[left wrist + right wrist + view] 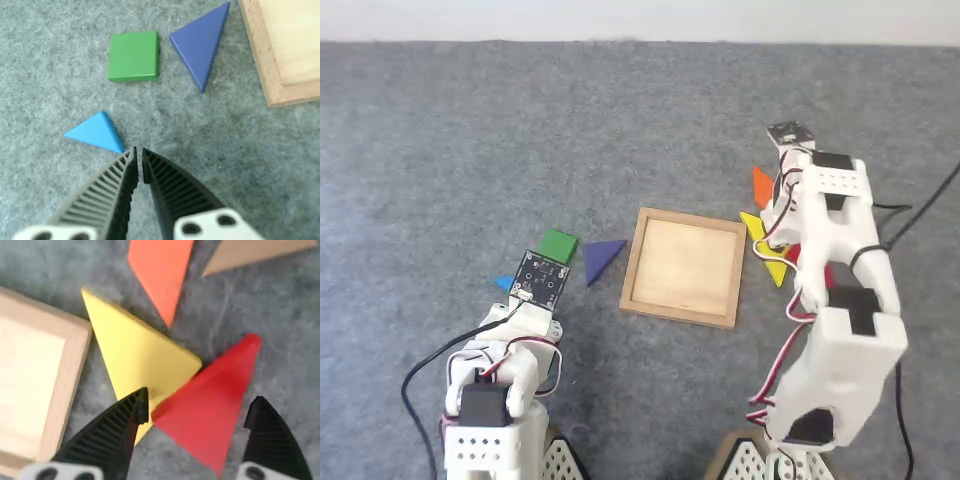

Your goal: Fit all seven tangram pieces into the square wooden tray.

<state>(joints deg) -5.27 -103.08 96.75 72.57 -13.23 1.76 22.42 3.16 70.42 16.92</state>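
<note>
The right gripper [200,402] hangs with jaws apart astride the red triangle [220,385] — which lies off the tray [65,385], touching the yellow triangle [135,355] just beside its rim — so this arm is nearer, the left gripper [139,155], jaws together, being across the tray.

High view looking down, wrist views close, all sharing tray [632,258]
</note>
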